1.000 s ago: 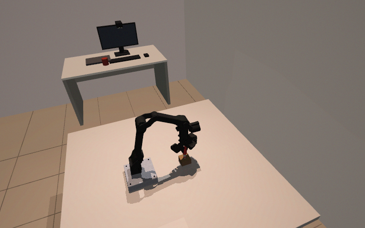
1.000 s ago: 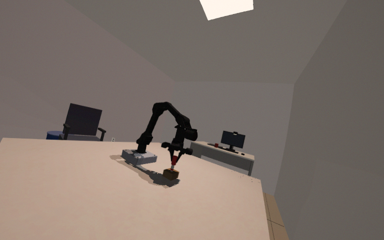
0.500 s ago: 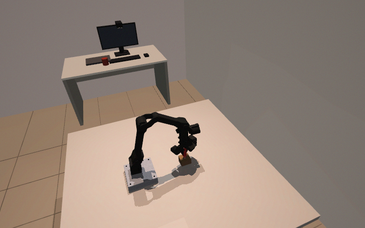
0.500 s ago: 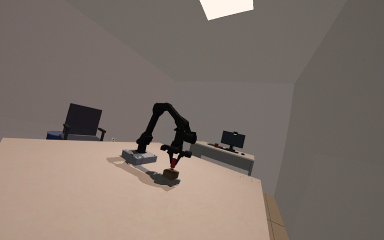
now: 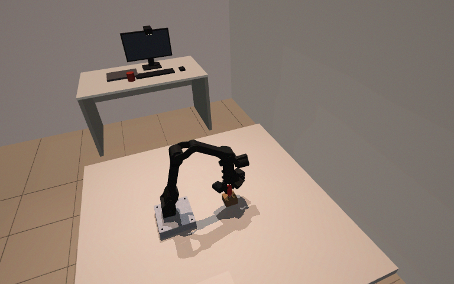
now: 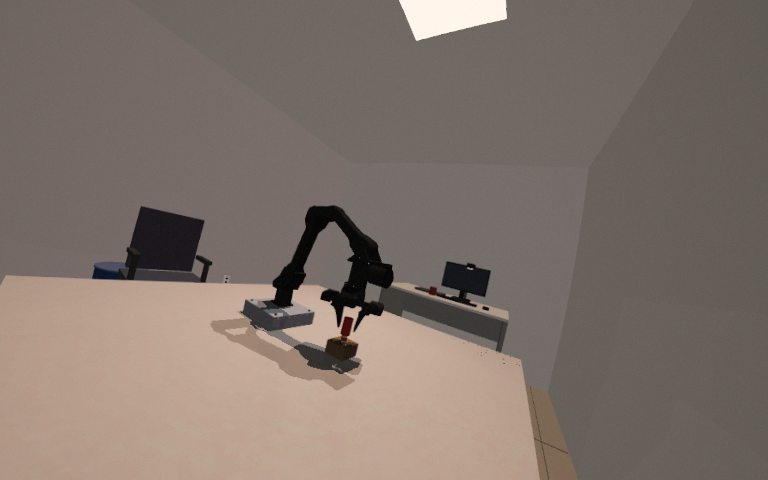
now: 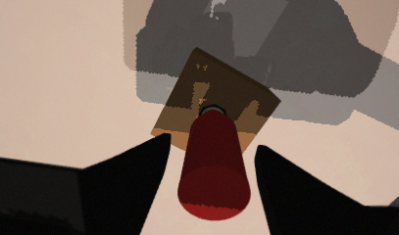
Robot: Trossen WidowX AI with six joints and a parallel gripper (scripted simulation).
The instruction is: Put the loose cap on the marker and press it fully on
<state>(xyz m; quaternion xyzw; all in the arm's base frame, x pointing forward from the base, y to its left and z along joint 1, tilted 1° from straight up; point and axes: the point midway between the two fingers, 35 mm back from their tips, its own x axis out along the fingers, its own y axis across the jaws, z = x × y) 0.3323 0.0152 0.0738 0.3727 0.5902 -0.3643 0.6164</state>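
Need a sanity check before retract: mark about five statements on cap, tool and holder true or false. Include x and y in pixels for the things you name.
1. The red cap (image 5: 229,190) (image 6: 346,326) (image 7: 214,166) is over the marker. True.
2. The tool (image 5: 228,190) (image 6: 346,328) (image 7: 213,147) is clamped on the cap. False: it is open, with a gap on each side in the wrist view.
3. The holder block (image 5: 230,202) (image 6: 341,348) (image 7: 225,90) lies tipped over. False: it sits flat on the table.
4. The red mug (image 5: 130,76) (image 6: 433,290) stands on the desk with the monitor (image 5: 146,45) (image 6: 465,278). True.
5. The cap lies on the table. False: it stands above the block.

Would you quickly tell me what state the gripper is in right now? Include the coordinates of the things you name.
Gripper (image 5: 228,190) (image 6: 346,328) (image 7: 213,147): open, holding nothing, its fingers apart on either side of the red cap (image 5: 229,190) (image 6: 346,326) (image 7: 214,166).
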